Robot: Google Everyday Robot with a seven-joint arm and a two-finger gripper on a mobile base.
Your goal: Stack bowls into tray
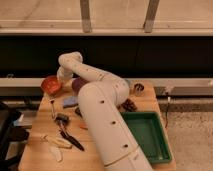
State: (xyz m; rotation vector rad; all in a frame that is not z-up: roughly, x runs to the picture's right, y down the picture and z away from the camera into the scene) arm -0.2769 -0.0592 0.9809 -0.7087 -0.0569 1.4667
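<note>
The orange-red bowl sits at the table's back left corner, its inside facing me. My gripper is right at that bowl's right rim, at the end of the white arm that reaches over the table from the front. The purple bowl is just right of the gripper, partly hidden behind the arm. The green tray lies at the table's front right with nothing showing in it.
A blue flat object lies in front of the bowls. Small tools and utensils and a pale curved item lie at the front left. A small dark container and a brown lump stand behind the tray.
</note>
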